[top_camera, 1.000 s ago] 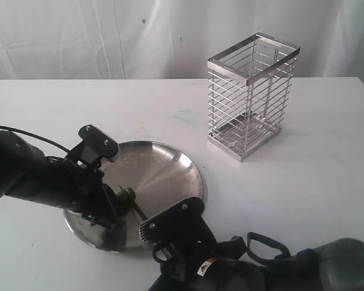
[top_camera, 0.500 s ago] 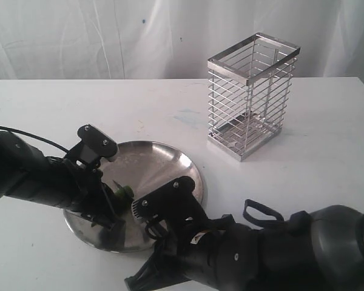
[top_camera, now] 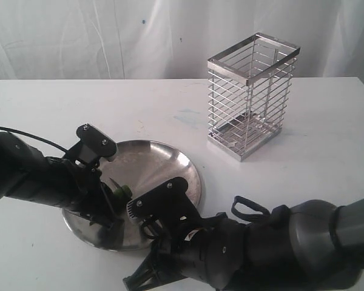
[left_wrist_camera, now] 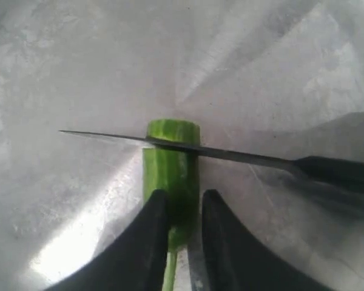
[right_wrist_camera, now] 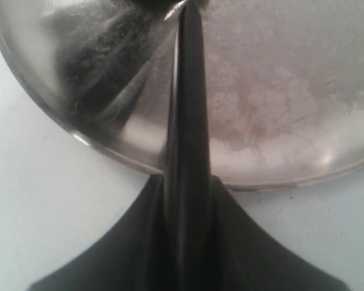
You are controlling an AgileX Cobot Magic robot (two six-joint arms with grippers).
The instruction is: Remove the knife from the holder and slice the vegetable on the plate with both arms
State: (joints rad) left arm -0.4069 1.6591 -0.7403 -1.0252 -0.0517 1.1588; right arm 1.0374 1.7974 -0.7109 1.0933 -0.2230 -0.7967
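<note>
The green chili pepper (left_wrist_camera: 170, 173) lies on the steel plate (top_camera: 170, 160), pinched near its stem by my left gripper (left_wrist_camera: 181, 206), which is shut on it. The black knife (left_wrist_camera: 230, 156) crosses the chili close to its cut end, blade edge against the green skin. My right gripper (right_wrist_camera: 187, 194) is shut on the knife (right_wrist_camera: 188, 109) handle, just off the plate's rim (right_wrist_camera: 273, 182). In the exterior view the left gripper (top_camera: 112, 203) holds the chili (top_camera: 122, 193) at the plate's left side; the right arm (top_camera: 230, 248) hides the knife's handle. The wire holder (top_camera: 252, 94) stands empty at the back right.
White tabletop (top_camera: 315, 157) surrounds the plate. A white curtain (top_camera: 109, 36) hangs behind the table. The right arm's bulk fills the front of the exterior view, and the left arm (top_camera: 24, 176) lies along the left edge.
The right arm has pushed leftward and forward over the plate's front edge, carrying the knife across the chili. The left gripper has stayed put, holding the chili.
</note>
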